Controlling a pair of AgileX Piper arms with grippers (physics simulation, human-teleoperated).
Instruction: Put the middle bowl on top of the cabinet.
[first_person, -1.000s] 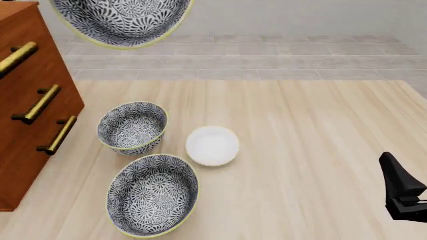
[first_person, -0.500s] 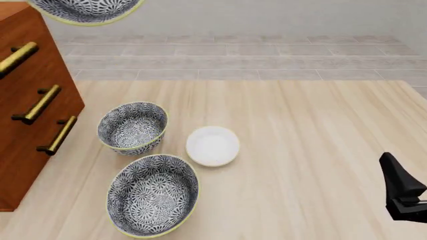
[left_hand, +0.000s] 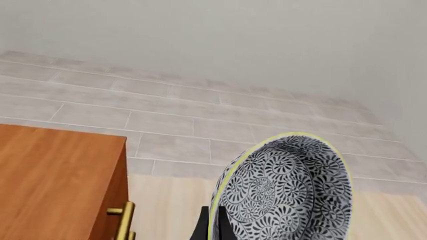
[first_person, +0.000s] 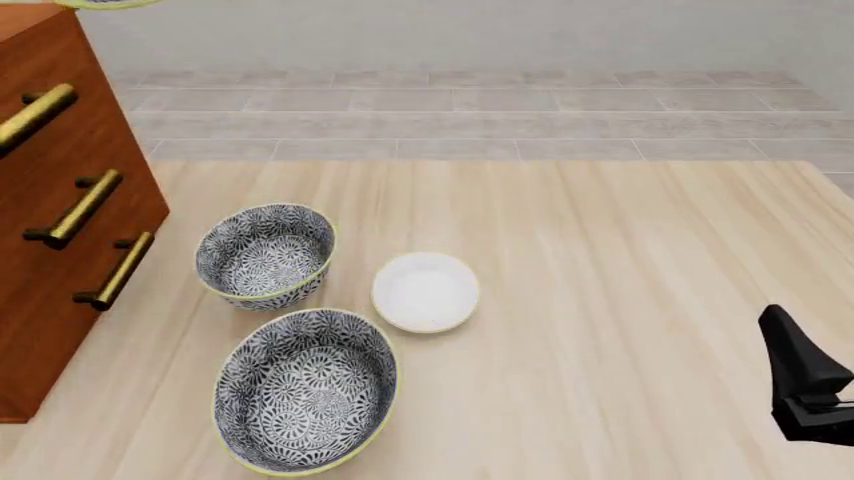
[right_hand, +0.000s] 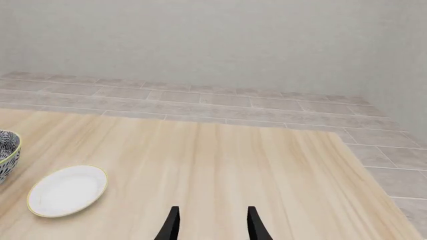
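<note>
**Bowl lifted, not yet set on cabinet**

Left hand (left_hand: 215, 227): only dark finger bits show at the frame edge of its wrist view, clamped on the rim of the middle bowl (left_hand: 283, 190), one each side of the wall. The bowl is held tilted on edge, in the air beside the cabinet (left_hand: 60, 175) and above its top level. In the front view only a sliver of the bowl's rim shows at the upper edge, over the cabinet's top corner.

Right hand (right_hand: 211, 225): fingers apart, holding nothing, low over the surface (first_person: 601, 300).

On the surface: twin large bowl (first_person: 307, 388), smaller deep bowl (first_person: 264, 254), white dish (first_person: 424, 290), all near one another.

Progress: pick and lift done. Left: carry over the cabinet top, level, lower, release.
</note>
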